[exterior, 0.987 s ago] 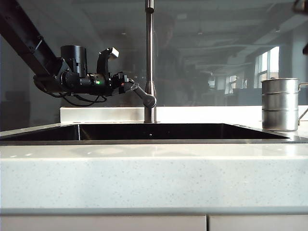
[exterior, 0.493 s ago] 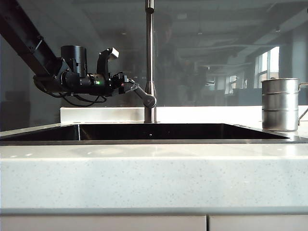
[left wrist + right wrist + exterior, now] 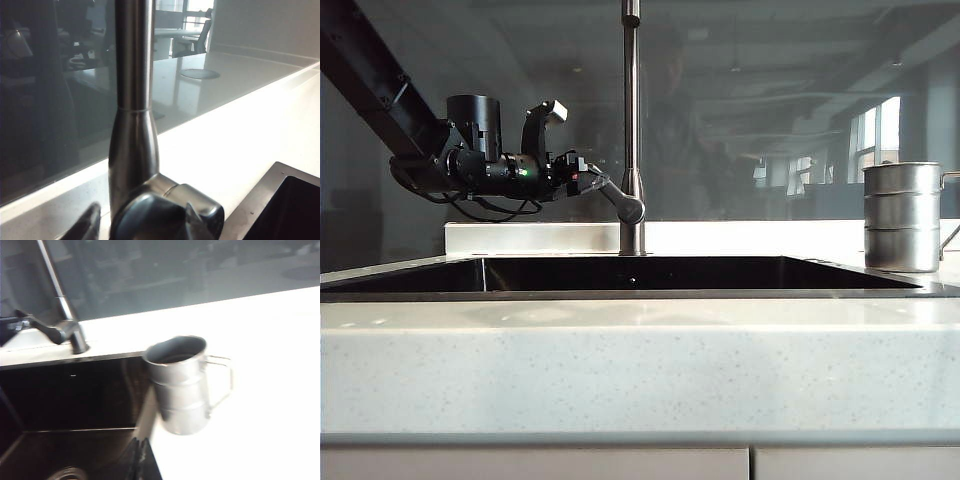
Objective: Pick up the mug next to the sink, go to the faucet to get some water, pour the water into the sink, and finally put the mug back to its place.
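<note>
Mug [image 3: 902, 217] of ridged steel stands upright on the pale bench [image 3: 640, 370] at the sink's [image 3: 620, 275] three o'clock end, untouched. Left end effector [image 3: 592, 181] sits at the faucet's [image 3: 632, 120] nine o'clock, fingers [image 3: 85, 225] spread on either side of the lever handle [image 3: 620, 200]. Right end effector [image 3: 139, 460] is pressed together, above the sink's edge beside the mug.

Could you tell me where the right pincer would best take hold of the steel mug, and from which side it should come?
Probably by the mug's ridged body, closing across it from the sink side. It stands upright on the counter, and its thin handle points away from the basin, leaving that wall free. The right pincer is shut and off the mug, so it must open first. The left pincer is at the faucet's lever.
</note>
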